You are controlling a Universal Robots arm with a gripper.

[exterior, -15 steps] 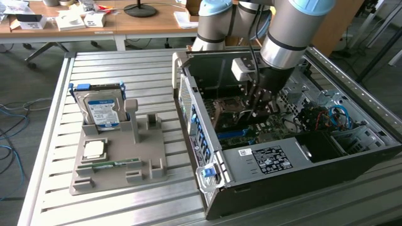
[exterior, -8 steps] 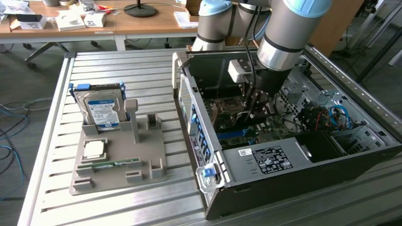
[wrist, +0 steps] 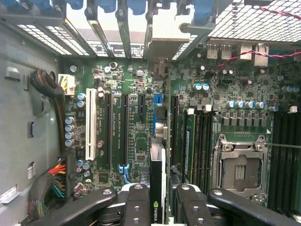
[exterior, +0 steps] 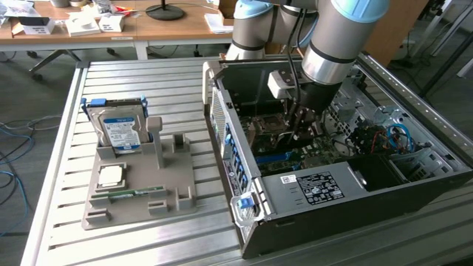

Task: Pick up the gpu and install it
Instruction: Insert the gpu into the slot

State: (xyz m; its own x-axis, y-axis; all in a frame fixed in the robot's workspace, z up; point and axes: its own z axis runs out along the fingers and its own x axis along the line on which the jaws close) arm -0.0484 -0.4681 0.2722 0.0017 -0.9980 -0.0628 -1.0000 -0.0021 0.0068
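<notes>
Black fingers (wrist: 136, 205) of the claw (wrist: 162, 193) sit closest to the lens, clamped on the gpu (wrist: 156, 172). The card is held edge-on between them, with a green logo on its dark edge. It hangs inside the computer case (exterior: 310, 188), above the green motherboard (wrist: 131, 94) on the case's floor. It lines up lengthwise with the long black expansion slots (wrist: 117, 127).

Holding it edge-down like this is probably meant to aim the connector edge straight into a slot. The far end of the card points at the case's slotted rear wall (wrist: 117, 33), where a bracket would be fastened. I cannot tell whether the card already touches a slot.

Seen from outside, the arm (exterior: 340, 39) reaches down through the case's open side, and the claw (exterior: 303, 119) is deep inside the case.

Outside the case, on the exterior view's left of it, a grey parts holder (exterior: 140, 194) rests on the bench (exterior: 148, 72). It carries a hard drive (exterior: 122, 130) standing upright and a memory stick (exterior: 137, 193) standing on its long edge. Both are well apart from the claw.
</notes>
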